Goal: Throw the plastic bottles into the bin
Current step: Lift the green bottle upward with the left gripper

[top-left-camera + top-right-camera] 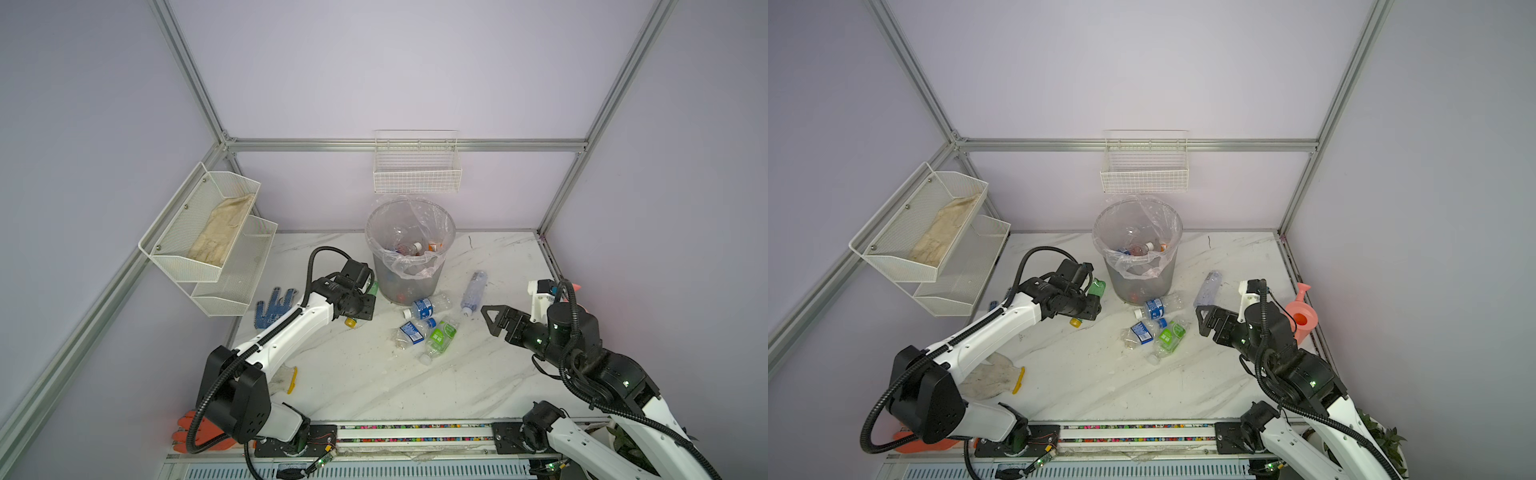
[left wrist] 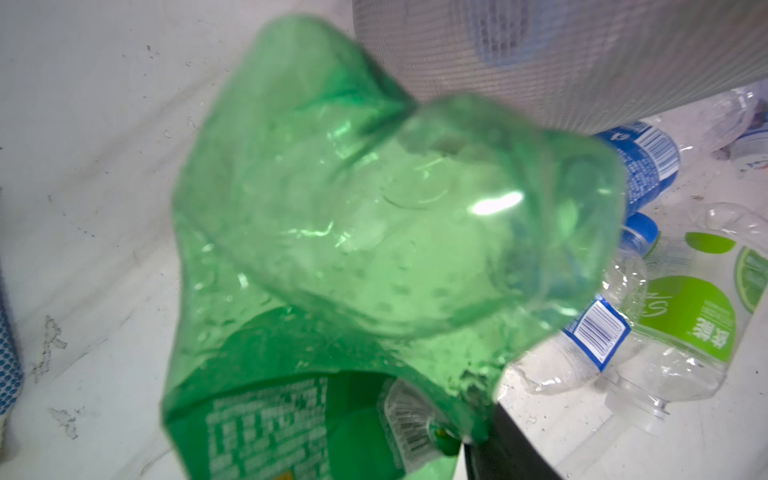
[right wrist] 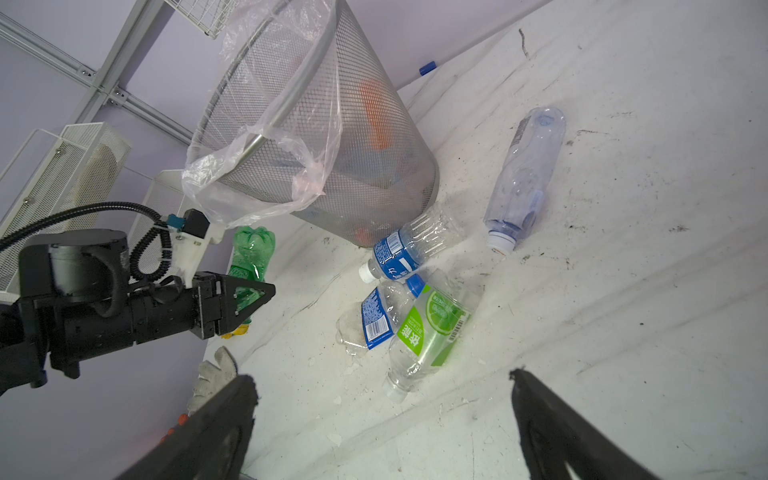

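Observation:
My left gripper [image 3: 257, 293] is shut on a crushed green bottle [image 2: 374, 232], held just off the table beside the bin's [image 1: 440, 274] left side; the bottle's yellow cap [image 1: 350, 322] pokes out below. The grey mesh bin, lined with a clear bag, holds several bottles. Lying on the table in front of it are a blue-label bottle [image 1: 424, 307], a crushed blue-label bottle [image 1: 411, 332], a green-label bottle [image 1: 441, 336] and a bluish clear bottle [image 1: 473, 291]. My right gripper [image 3: 382, 382] hovers open to their right, with nothing between its fingers.
White mesh shelves [image 1: 216, 232] hang on the left wall and a wire basket [image 1: 417, 174] hangs above the bin. A blue dotted glove [image 1: 274, 305], a white glove [image 1: 994, 374] and an orange glove [image 1: 199, 432] lie at the left. A pink watering can [image 1: 1302, 311] stands at the right edge.

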